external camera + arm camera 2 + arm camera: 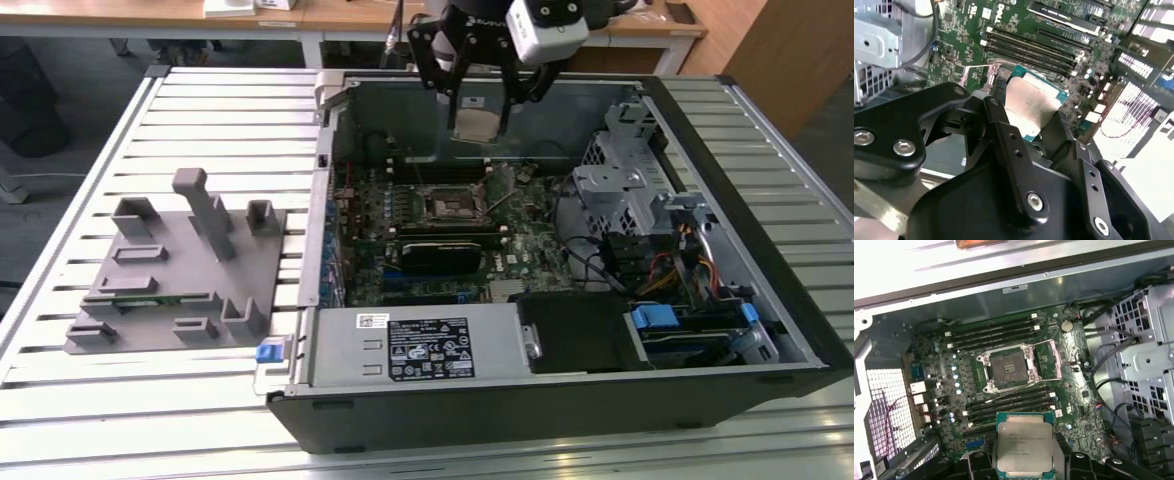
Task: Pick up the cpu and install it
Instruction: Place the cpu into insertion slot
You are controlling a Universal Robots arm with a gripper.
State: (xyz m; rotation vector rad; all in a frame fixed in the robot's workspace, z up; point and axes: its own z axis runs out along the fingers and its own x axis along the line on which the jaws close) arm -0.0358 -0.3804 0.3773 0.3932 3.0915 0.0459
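The hand (481, 100) grips the cpu (1024, 445) by its edges, above the board. The empty socket (1005, 369) lies below the hand, off-centre; best keep the chip level, corners squared.

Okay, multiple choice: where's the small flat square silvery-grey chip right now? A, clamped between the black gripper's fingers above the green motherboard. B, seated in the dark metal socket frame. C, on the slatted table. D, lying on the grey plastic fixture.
A: in the first wrist view the small square silvery-grey cpu sits clamped in the black gripper, while the dark metal socket frame lies empty.
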